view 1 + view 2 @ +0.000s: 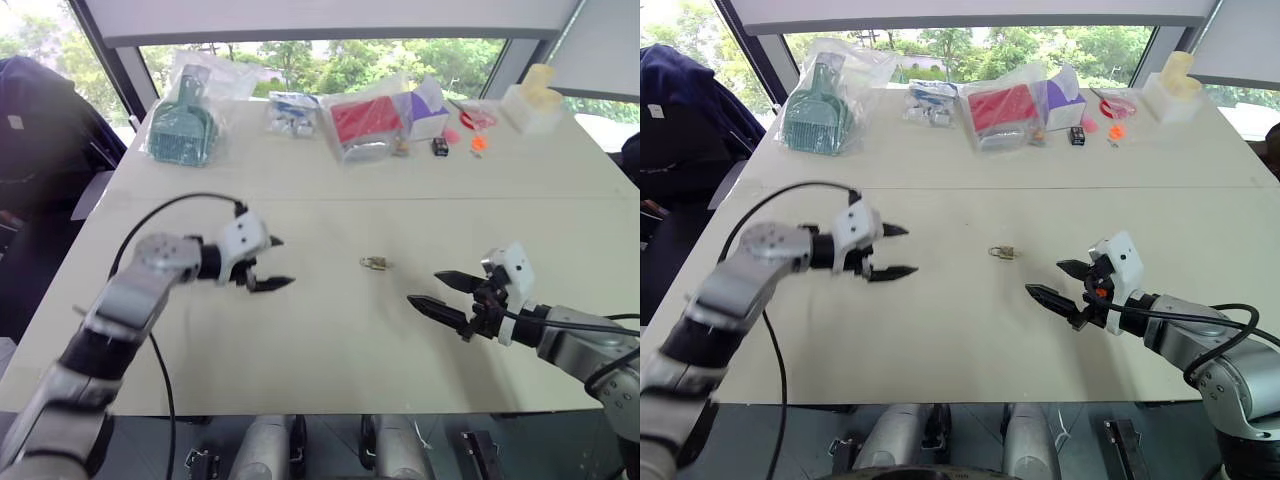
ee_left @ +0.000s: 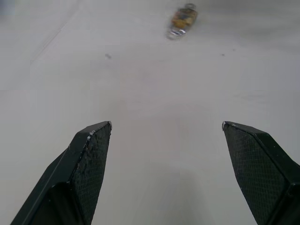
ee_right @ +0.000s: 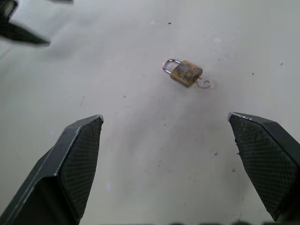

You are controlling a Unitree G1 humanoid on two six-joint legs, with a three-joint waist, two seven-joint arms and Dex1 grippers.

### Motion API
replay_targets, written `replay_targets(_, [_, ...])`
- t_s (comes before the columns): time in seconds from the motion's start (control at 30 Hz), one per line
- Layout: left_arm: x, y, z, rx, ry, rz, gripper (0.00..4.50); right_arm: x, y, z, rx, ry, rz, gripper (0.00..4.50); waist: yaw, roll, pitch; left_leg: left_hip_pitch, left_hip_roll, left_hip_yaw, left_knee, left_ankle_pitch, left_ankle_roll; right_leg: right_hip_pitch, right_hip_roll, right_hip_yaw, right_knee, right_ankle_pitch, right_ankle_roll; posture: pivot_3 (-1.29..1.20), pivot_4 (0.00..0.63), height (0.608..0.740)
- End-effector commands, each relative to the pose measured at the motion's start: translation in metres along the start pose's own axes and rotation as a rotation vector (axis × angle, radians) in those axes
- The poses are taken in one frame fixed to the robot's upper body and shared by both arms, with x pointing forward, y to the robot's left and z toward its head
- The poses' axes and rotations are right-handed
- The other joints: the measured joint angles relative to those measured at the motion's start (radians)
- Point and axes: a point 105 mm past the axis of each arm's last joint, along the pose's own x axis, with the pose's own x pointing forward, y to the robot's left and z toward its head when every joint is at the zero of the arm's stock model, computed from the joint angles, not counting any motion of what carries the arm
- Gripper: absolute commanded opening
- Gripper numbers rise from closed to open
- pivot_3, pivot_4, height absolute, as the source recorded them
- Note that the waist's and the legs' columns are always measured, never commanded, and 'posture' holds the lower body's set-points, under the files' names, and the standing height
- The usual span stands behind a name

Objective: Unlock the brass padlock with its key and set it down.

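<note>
The brass padlock [image 3: 186, 73] lies flat mid-table [image 1: 560, 215], well clear of every edge, between the two grippers, its key [image 3: 204, 84] sticking out opposite the shackle. The right gripper [image 1: 439, 292] looks slightly nearer; the left gripper [image 1: 272, 263] faces it. Both point slightly downward, jaws wide, empty.

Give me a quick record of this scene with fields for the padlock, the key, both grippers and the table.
padlock: brass padlock lying flat on the table, shackle closed, between the two grippers
key: small key at the padlock's base
left gripper: open, empty, above the table, apart from the padlock
right gripper: open, empty, pointing toward the padlock
far edge: bagged items
</note>
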Motion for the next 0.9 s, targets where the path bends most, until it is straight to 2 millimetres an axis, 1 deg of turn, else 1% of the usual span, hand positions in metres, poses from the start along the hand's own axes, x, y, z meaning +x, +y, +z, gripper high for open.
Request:
replay_targets(0.03, [0.031,0.007,0.014,0.161,0.014,-0.132,3.94,-0.004,0.001,0.011,-0.051,-0.027,-0.022,4.42,0.012,0.0,0.0,0.0,0.0,0.0,0.0,0.001,-0.001,0.0,0.0,0.0,0.0,0.0,0.0,0.0,0.15,0.735])
replay_targets(0.07, [0.042,0.01,0.019,0.189,0.014,-0.155,3.94,-0.004,0.001,0.012,-0.056,-0.029,-0.032,4.42,0.017,0.0,0.0,0.0,-0.001,0.0,0.0,0.002,-0.003,0.001,0.0,0.0,0.0,0.0,0.0,0.0,0.15,0.735])
replay_targets(0.13, [0.064,0.014,0.032,0.17,-0.025,-0.189,3.94,-0.002,0.002,0.011,-0.06,-0.035,-0.047,4.42,0.015,0.0,0.0,-0.001,-0.001,0.001,0.002,0.002,-0.003,0.001,0.0,0.0,-0.001,0.0,0.0,0.0,0.15,0.735])
replay_targets(0.17, [0.076,0.012,0.037,0.155,-0.039,-0.225,3.94,-0.002,0.003,0.01,-0.062,-0.039,-0.054,4.42,0.013,-0.001,0.001,-0.001,-0.001,0.001,0.003,0.002,-0.002,0.002,0.0,0.0,-0.001,0.0,0.0,0.0,0.15,0.735])
replay_targets(0.2, [0.083,0.01,0.04,0.147,-0.046,-0.251,3.94,-0.002,0.004,0.01,-0.063,-0.043,-0.059,4.42,0.011,-0.002,0.001,-0.001,-0.001,0.001,0.003,0.0,0.0,0.002,0.0,0.0,-0.001,0.0,0.0,0.0,0.15,0.735])
replay_targets(0.23, [0.093,0.007,0.042,0.144,-0.041,-0.282,3.94,-0.002,0.007,0.009,-0.061,-0.049,-0.066,4.42,0.008,-0.002,0.001,-0.001,-0.001,0.001,0.004,-0.003,0.006,0.003,-0.001,0.0,-0.002,0.0,0.0,0.0,0.15,0.735])
replay_targets(0.27, [0.104,0.003,0.042,0.135,-0.029,-0.316,3.94,-0.002,0.009,0.008,-0.058,-0.056,-0.074,4.42,0.008,-0.002,0.001,-0.001,-0.001,0.001,0.004,-0.004,0.007,0.003,-0.001,0.0,-0.002,0.0,0.0,0.0,0.15,0.735])
replay_targets(0.33, [0.12,0.001,0.046,0.116,-0.02,-0.336,3.94,-0.001,0.011,0.007,-0.038,-0.083,-0.093,4.42,0.006,-0.003,0.001,-0.001,-0.001,0.001,0.004,-0.004,0.007,0.003,-0.001,0.0,-0.002,0.0,0.001,0.0,0.15,0.735])
replay_targets(0.37, [0.125,0.001,0.049,0.098,-0.023,-0.333,3.94,-0.001,0.011,0.007,-0.026,-0.098,-0.103,4.42,0.006,-0.003,0.002,-0.001,-0.001,0.001,0.004,-0.004,0.007,0.002,-0.001,0.0,-0.001,0.0,0.001,0.0,0.15,0.735])
replay_targets(0.43, [0.136,-0.005,0.055,0.071,-0.031,-0.358,3.94,-0.002,0.012,0.005,-0.018,-0.107,-0.122,4.42,0.007,-0.003,0.002,-0.001,-0.001,0.0,0.004,-0.004,0.007,0.002,0.0,0.0,-0.001,0.0,0.001,0.0,0.15,0.735])
replay_targets(0.5, [0.143,-0.012,0.057,0.068,-0.027,-0.38,3.94,-0.002,0.013,0.002,-0.015,-0.108,-0.135,4.42,0.007,-0.003,0.002,-0.001,0.0,0.0,0.004,-0.004,0.007,0.002,0.0,0.0,-0.001,0.0,0.001,0.0,0.15,0.735])
replay_targets(0.57, [0.147,-0.017,0.054,0.08,-0.007,-0.397,3.94,-0.001,0.014,0.0,-0.012,-0.11,-0.145,4.42,0.006,-0.003,0.002,-0.001,0.0,0.0,0.004,-0.004,0.007,0.002,-0.001,0.0,-0.001,0.0,0.001,0.0,0.15,0.735])
replay_targets(0.63, [0.15,-0.021,0.05,0.098,0.016,-0.398,3.94,-0.002,0.013,-0.001,-0.012,-0.111,-0.155,4.42,0.007,-0.003,0.002,-0.001,0.0,0.0,0.004,-0.004,0.008,0.002,-0.001,0.0,-0.001,0.0,0.001,0.0,0.15,0.735])
replay_targets(0.73, [0.154,-0.026,0.039,0.096,0.076,-0.408,3.94,-0.001,0.013,-0.001,-0.011,-0.115,-0.165,4.42,0.007,-0.003,0.002,-0.001,0.0,0.0,0.004,-0.004,0.007,0.002,-0.001,0.0,0.0,0.0,0.001,0.0,0.15,0.735])
replay_targets(0.9, [0.156,-0.027,0.027,0.092,0.122,-0.384,3.94,0.0,0.011,-0.001,-0.013,-0.121,-0.166,4.42,0.008,-0.003,0.001,-0.001,0.0,0.0,0.005,-0.004,0.008,0.002,-0.001,0.0,-0.001,0.0,0.001,0.0,0.15,0.735])
